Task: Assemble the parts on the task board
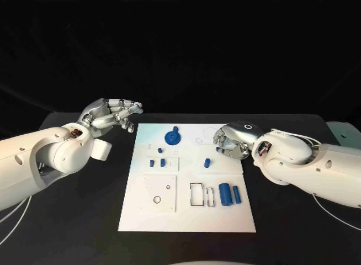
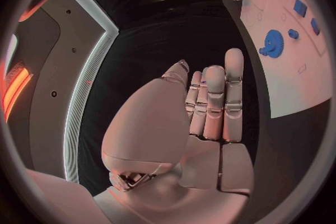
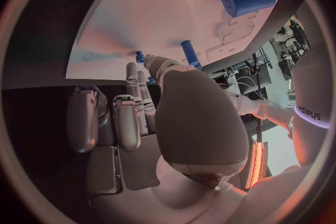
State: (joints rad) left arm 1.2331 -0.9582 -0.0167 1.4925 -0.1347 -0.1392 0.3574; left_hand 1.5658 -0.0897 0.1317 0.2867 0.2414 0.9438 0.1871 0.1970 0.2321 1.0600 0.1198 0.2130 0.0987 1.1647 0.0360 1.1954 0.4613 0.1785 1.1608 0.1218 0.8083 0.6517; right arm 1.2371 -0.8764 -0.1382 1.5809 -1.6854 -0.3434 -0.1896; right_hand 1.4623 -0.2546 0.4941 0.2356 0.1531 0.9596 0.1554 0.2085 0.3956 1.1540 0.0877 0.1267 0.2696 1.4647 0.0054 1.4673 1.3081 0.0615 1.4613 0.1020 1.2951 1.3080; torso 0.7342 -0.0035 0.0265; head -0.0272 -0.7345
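- Your left hand [image 1: 110, 116] hangs over the black table just off the board's [image 1: 189, 221] far left corner, fingers loosely curled and apart, holding nothing.
- Your right hand [image 1: 232, 141] sits over the board's right edge, near its far end. In the right wrist view its fingers [image 3: 133, 106] reach out towards the board, but you cannot tell whether they pinch anything.
- The parts lie loose on the board: a gear [image 1: 173, 136] near the far end, small pegs [image 1: 160, 150] on the left, one short peg [image 1: 207, 162] at mid-board and just beside your right hand, and a thick cylinder [image 1: 225, 194] with a thinner one [image 1: 237, 194] beside it on the right.
- Empty cut-out slots [image 1: 201, 194] lie just left of the cylinders, so little or none of the assembly looks done.
- Judged from the pose, you are at the reach for a first part, most likely the tiny blue peg at your right fingertips.
- Next, lower the right hand over that peg, close thumb and a finger on its sides, and lift it straight.
- Keep the left hand where it is, away from the gear.
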